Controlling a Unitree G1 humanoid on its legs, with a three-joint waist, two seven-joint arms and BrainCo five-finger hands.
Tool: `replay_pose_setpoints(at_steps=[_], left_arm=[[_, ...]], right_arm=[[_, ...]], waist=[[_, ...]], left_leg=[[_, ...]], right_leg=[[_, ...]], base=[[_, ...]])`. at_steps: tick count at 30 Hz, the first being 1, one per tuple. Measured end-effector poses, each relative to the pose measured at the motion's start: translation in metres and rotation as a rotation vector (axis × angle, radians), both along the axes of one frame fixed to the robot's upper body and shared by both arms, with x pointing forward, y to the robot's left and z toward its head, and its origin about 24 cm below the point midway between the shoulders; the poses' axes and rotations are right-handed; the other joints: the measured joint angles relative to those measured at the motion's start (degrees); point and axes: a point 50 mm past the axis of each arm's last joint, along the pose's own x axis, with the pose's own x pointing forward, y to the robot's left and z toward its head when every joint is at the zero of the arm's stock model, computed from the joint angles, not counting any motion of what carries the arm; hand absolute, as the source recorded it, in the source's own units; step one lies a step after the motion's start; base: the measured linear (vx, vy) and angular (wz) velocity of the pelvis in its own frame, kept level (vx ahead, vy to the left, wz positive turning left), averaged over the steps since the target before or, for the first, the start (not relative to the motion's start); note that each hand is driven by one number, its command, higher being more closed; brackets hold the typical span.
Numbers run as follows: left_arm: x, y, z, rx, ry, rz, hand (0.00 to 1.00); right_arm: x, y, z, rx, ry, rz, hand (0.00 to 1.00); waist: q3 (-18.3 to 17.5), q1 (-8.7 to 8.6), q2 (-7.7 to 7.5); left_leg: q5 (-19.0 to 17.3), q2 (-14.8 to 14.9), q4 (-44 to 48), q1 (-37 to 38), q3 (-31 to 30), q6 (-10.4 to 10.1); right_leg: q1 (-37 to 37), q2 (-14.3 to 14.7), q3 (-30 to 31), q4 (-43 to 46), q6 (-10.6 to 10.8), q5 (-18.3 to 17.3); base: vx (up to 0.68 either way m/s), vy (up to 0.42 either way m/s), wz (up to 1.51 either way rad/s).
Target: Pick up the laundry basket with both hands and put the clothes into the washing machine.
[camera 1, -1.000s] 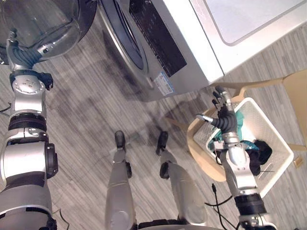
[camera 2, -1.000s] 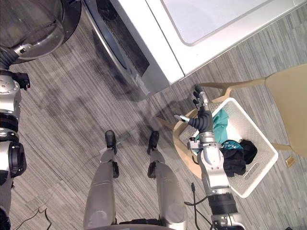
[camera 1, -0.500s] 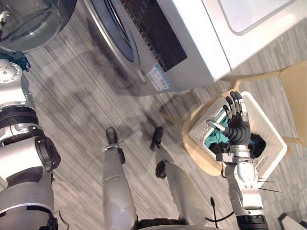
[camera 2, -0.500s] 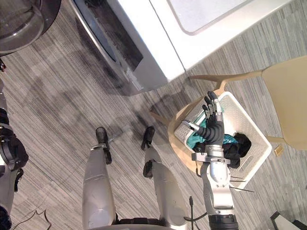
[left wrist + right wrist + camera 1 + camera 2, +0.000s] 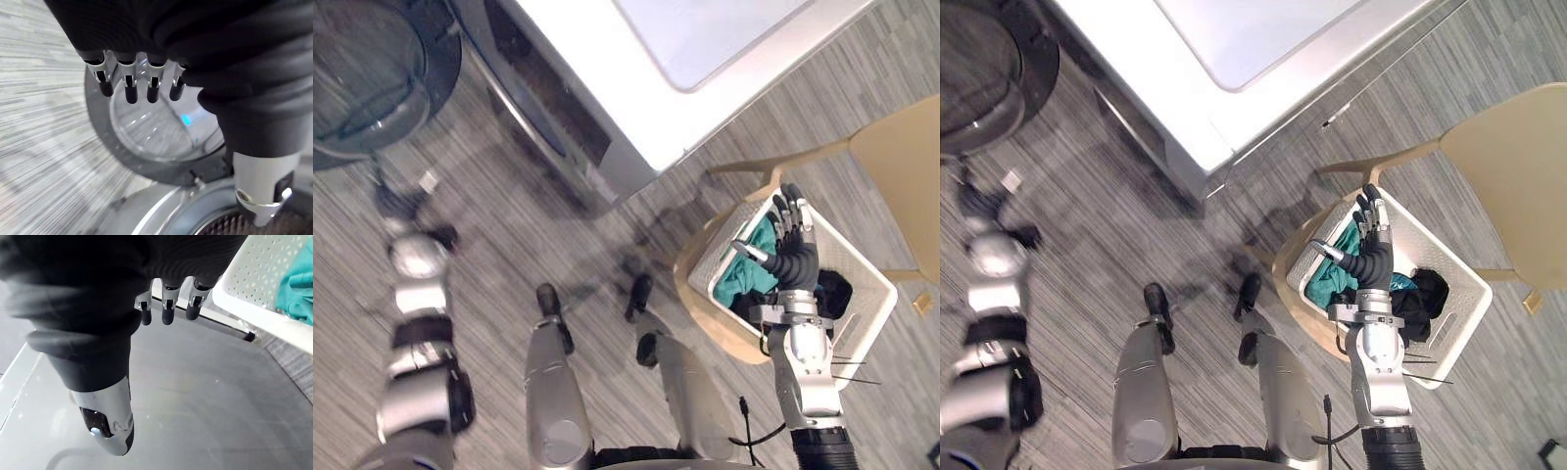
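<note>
A white laundry basket (image 5: 862, 323) sits on a tan chair (image 5: 700, 294) to my right. It holds a teal cloth (image 5: 749, 269) and a black cloth (image 5: 832, 289). My right hand (image 5: 793, 257) hovers open above the basket's near side, fingers (image 5: 167, 308) straight and touching nothing. The basket's rim (image 5: 254, 313) with the teal cloth (image 5: 298, 289) lies just beside them. The washing machine (image 5: 705, 59) stands ahead with its round glass door (image 5: 372, 78) swung wide. My left hand (image 5: 129, 88) hangs open just below that door (image 5: 156, 132), holding nothing.
The chair's backrest (image 5: 1508, 166) rises at the far right behind the basket. The washer's dark front opening (image 5: 548, 108) faces the striped grey floor (image 5: 538, 225) between the door and the chair.
The camera has swung towards the basket. My left arm has dropped away from the washer door and is blurred. My right hand stays open and has barely moved above the basket's near side.
</note>
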Motion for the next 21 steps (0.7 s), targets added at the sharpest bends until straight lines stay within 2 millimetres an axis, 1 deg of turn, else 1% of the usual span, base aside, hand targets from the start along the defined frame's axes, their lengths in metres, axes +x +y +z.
replay_pose_setpoints(at_steps=[1,2,3,4,5,6,7,8,9,10,11,12,13,14,15,16,17,19,21], left_arm=[[-0.011,-0.009,-0.019,-0.053,0.053,-0.013,0.00],[-0.027,-0.025,-0.047,-0.121,0.154,-0.058,0.00],[-0.036,-0.037,-0.063,-0.165,0.217,-0.091,0.00],[-0.042,-0.044,-0.073,-0.193,0.254,-0.108,0.00],[-0.048,-0.055,-0.084,-0.230,0.299,-0.134,0.00],[-0.056,-0.068,-0.096,-0.271,0.343,-0.150,0.00],[-0.061,-0.079,-0.105,-0.302,0.380,-0.182,0.00],[-0.064,-0.084,-0.109,-0.312,0.401,-0.195,0.00],[-0.069,-0.092,-0.115,-0.325,0.436,-0.215,0.00],[-0.075,-0.094,-0.119,-0.331,0.454,-0.222,0.00],[-0.078,-0.094,-0.120,-0.332,0.464,-0.227,0.00],[-0.081,-0.099,-0.124,-0.341,0.491,-0.252,0.00],[-0.083,-0.107,-0.127,-0.349,0.509,-0.285,0.00],[-0.085,-0.110,-0.128,-0.351,0.513,-0.295,0.00],[-0.089,-0.115,-0.131,-0.358,0.530,-0.310,0.00],[-0.093,-0.116,-0.134,-0.362,0.558,-0.324,0.00],[-0.096,-0.117,-0.136,-0.365,0.573,-0.332,0.00],[-0.100,-0.121,-0.139,-0.350,0.599,-0.367,0.00],[-0.104,-0.119,-0.141,-0.328,0.636,-0.403,0.00]], right_arm=[[0.002,0.000,-0.003,-0.039,0.019,0.000,0.00],[0.003,-0.001,-0.012,-0.086,0.065,-0.017,0.00],[0.001,-0.003,-0.019,-0.113,0.100,-0.031,0.00],[-0.001,-0.004,-0.025,-0.125,0.123,-0.038,0.00],[-0.007,-0.006,-0.031,-0.144,0.148,-0.060,0.00],[-0.013,-0.009,-0.039,-0.168,0.181,-0.074,0.00],[-0.019,-0.012,-0.047,-0.191,0.219,-0.085,0.00],[-0.022,-0.013,-0.051,-0.202,0.242,-0.090,0.00],[-0.027,-0.014,-0.058,-0.224,0.274,-0.097,0.00],[-0.033,-0.016,-0.068,-0.236,0.320,-0.102,0.00],[-0.034,-0.017,-0.072,-0.239,0.341,-0.106,0.00],[-0.038,-0.020,-0.081,-0.255,0.386,-0.116,0.00],[-0.041,-0.024,-0.091,-0.273,0.435,-0.128,0.00],[-0.043,-0.026,-0.096,-0.282,0.464,-0.131,0.00],[-0.045,-0.028,-0.104,-0.292,0.506,-0.132,0.00],[-0.049,-0.025,-0.113,-0.295,0.550,-0.121,0.00],[-0.053,-0.025,-0.118,-0.307,0.575,-0.119,0.00],[-0.056,-0.028,-0.126,-0.336,0.616,-0.107,0.00],[-0.056,-0.031,-0.135,-0.390,0.673,-0.083,0.00]], waist=[[-0.1,0.02,0.00],[-0.7,-0.54,0.07],[-2.2,-1.31,0.29],[-3.5,-1.84,0.53],[-4.6,-2.91,0.92],[-5.4,-3.40,1.64],[-6.0,-3.64,2.31],[-6.6,-3.70,2.58],[-7.8,-4.10,3.01],[-9.0,-4.39,2.98],[-9.5,-4.53,3.18],[-10.4,-4.69,4.11],[-11.4,-4.68,5.44],[-11.8,-4.69,6.15],[-12.6,-4.59,7.33],[-14.2,-4.63,7.09],[-15.1,-4.79,7.16],[-15.5,-4.90,7.25],[-15.6,-4.85,7.25]], left_leg=[[0.0,0.2,-0.6,2.1,1.6,0.0],[0.0,0.2,-2.0,5.6,3.1,0.0],[0.0,0.4,-2.2,6.6,3.5,0.0],[0.1,0.5,-2.2,7.0,3.6,0.1],[0.1,0.8,-1.9,8.3,4.0,0.1],[0.2,1.8,1.1,9.6,3.6,0.2],[0.9,2.5,5.5,10.2,1.5,1.4],[1.7,2.4,7.7,9.9,-0.5,2.6],[1.7,1.6,11.9,7.7,-5.3,3.8],[-1.8,-1.7,11.2,7.3,-10.6,2.1],[-3.1,-3.2,10.0,7.2,-12.8,1.6],[-3.9,-6.1,5.5,7.8,-16.6,0.9],[-3.7,-8.0,-0.9,9.2,-18.0,0.7],[-3.4,-8.4,-3.8,9.8,-17.9,0.8],[-1.8,-8.9,-7.3,11.0,-17.2,0.9],[-1.4,-10.0,-9.0,12.4,-15.1,1.1],[-1.0,-10.8,-9.9,12.9,-14.3,1.6],[-0.7,-12.3,-11.6,14.8,-12.6,2.2],[-0.5,-13.8,-12.7,16.1,-11.4,2.5]], right_leg=[[0.9,0.8,1.4,-0.7,-0.1,0.1],[2.3,2.4,3.6,-1.5,-0.2,0.2],[2.6,3.0,4.6,-1.8,0.0,0.1],[2.7,3.2,4.9,-1.9,0.3,-0.2],[3.4,3.6,5.9,-1.8,0.5,-0.8],[5.2,4.0,7.2,-1.7,0.9,-1.7],[7.1,4.5,8.8,-1.8,0.6,-2.1],[7.9,4.8,9.8,-2.1,0.6,-2.1],[9.5,4.9,11.9,-3.4,0.4,-2.0],[10.6,4.8,13.9,-4.4,0.6,-1.8],[11.2,4.9,14.8,-5.1,0.8,-1.6],[12.3,4.9,16.1,-6.0,1.3,-0.8],[12.9,5.3,17.5,-6.2,2.0,-0.4],[13.0,5.5,18.4,-6.3,2.3,-0.2],[13.1,6.1,20.3,-6.3,3.2,0.1],[13.3,5.5,22.3,-7.9,4.6,1.1],[13.7,4.9,22.8,-9.2,5.4,1.7],[15.0,3.8,24.1,-11.2,6.8,2.9],[16.0,2.7,25.3,-13.2,7.8,4.1]], base=[[0.11,-0.067,-0.97],[0.12,-0.061,-0.92],[0.10,-0.047,-0.72],[0.09,-0.013,-0.44],[0.10,-0.007,-0.47],[0.15,0.013,-0.66],[0.13,0.008,-0.66],[0.11,0.022,-0.64],[0.14,0.034,-0.67],[0.11,0.042,-0.69],[0.14,0.081,-0.72],[0.12,0.094,-0.66],[0.13,0.133,-0.67],[0.08,0.175,-0.79],[0.07,0.209,-0.82],[0.08,0.209,-0.74],[0.09,0.208,-0.43],[0.07,0.209,-0.28],[0.02,0.210,-0.24]])
